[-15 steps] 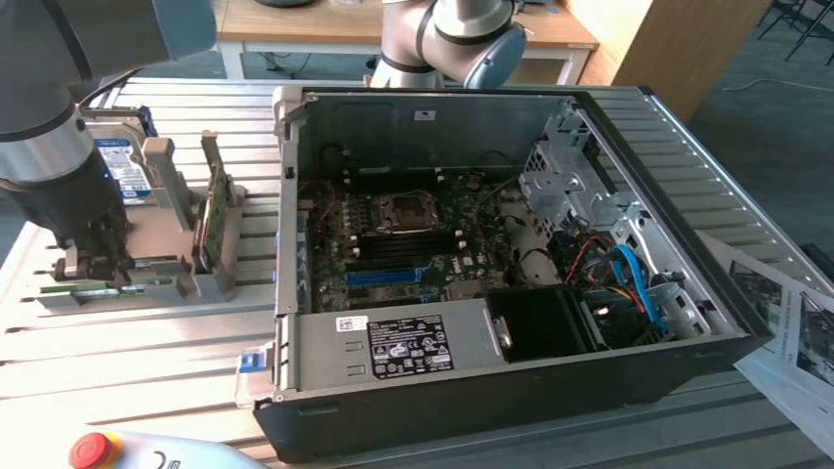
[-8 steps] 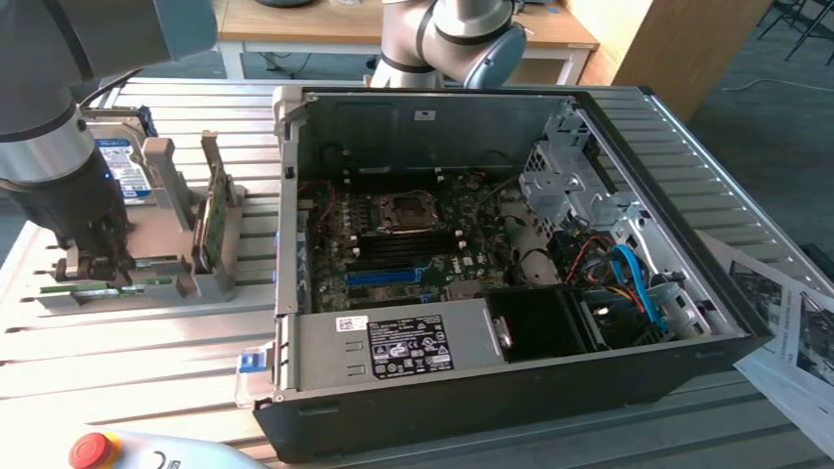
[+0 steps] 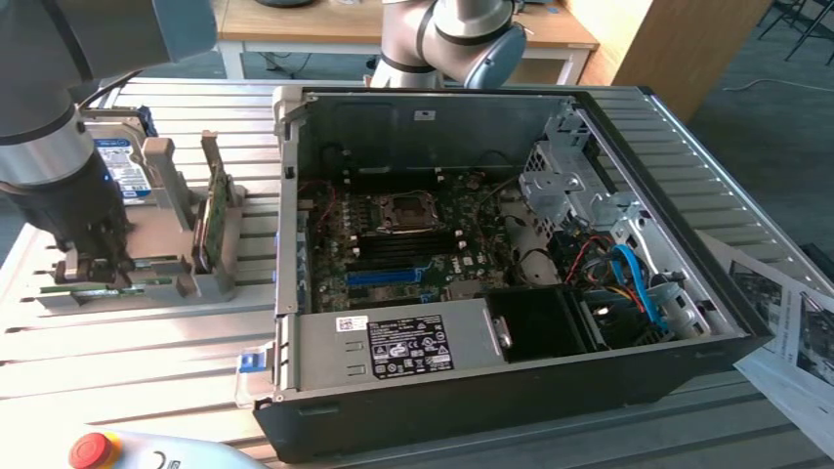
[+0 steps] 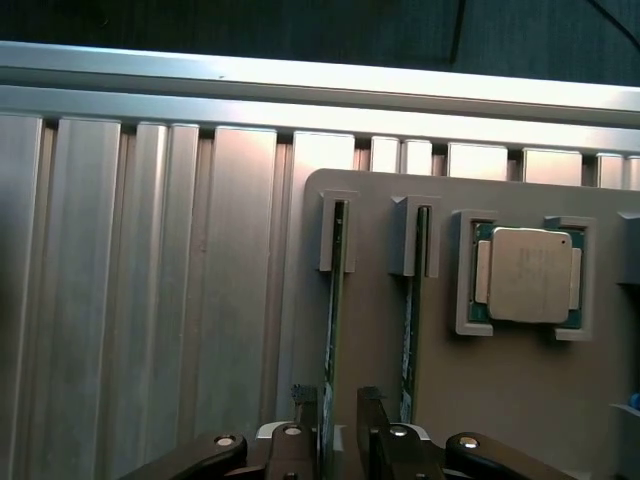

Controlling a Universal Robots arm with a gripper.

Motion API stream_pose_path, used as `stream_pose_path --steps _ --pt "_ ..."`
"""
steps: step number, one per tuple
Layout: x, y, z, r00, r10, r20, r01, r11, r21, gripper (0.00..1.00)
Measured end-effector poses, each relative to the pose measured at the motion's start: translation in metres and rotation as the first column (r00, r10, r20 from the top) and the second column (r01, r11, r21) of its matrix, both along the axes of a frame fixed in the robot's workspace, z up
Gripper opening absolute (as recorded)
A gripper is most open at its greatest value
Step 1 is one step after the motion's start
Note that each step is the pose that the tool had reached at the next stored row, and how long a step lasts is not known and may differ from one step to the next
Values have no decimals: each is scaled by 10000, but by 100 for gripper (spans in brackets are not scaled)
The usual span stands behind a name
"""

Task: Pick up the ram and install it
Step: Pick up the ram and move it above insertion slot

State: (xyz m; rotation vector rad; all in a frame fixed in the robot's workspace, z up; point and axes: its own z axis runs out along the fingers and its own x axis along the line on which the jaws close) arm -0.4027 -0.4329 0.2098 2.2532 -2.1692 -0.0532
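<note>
Two green ram sticks stand on edge in slots of a grey holder (image 4: 500, 400). My gripper (image 4: 337, 405) is lowered over the end of one ram stick (image 4: 333, 300), with one black finger (image 4: 303, 405) on each side of it and a gap still showing, so it is open. The second ram stick (image 4: 408, 300) stands in the neighbouring slot. In the exterior view the gripper (image 3: 85, 278) is down at the holder's near end on that view's left, over the ram (image 3: 137, 285). The open computer case (image 3: 495, 391) with its motherboard (image 3: 391, 244) lies to that view's right.
A square silver processor (image 4: 527, 273) sits in a pocket of the holder beside the ram slots. A blue-labelled hard drive (image 3: 115, 166) and another green board (image 3: 209, 220) stand upright in the holder. A red stop button (image 3: 94, 447) and papers (image 3: 782, 313) lie at the table's edges.
</note>
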Motion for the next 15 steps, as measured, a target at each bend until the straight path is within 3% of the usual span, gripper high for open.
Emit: stream_pose_path --steps 15 --pt "0 -8 -38 10000 0 0 0 10000 0 30"
